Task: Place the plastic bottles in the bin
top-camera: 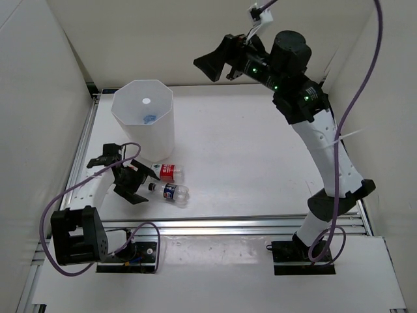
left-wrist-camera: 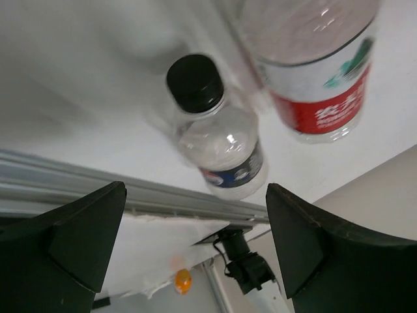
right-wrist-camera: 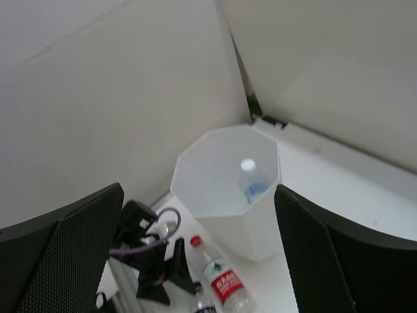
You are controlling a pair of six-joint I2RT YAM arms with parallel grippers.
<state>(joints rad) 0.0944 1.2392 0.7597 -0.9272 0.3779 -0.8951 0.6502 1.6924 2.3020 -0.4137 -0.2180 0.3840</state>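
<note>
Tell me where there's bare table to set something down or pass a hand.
Free: the broad white tabletop between the tall white translucent bin and the right arm. Crowded: near left, where the red-labelled clear bottle, the black-capped clear bottle and the open left gripper bunch at the bin's foot.

We see the bin (top-camera: pixel 142 130) at the worktop's (top-camera: pixel 260 169) far left, inner bottle (top-camera: pixel 148 119) within it, farther bottle (top-camera: pixel 167 172) and nearer bottle (top-camera: pixel 172 192) lying just before it (side by side), left claw (left-wrist-camera: pixel 195 192) immediately left of them.
</note>
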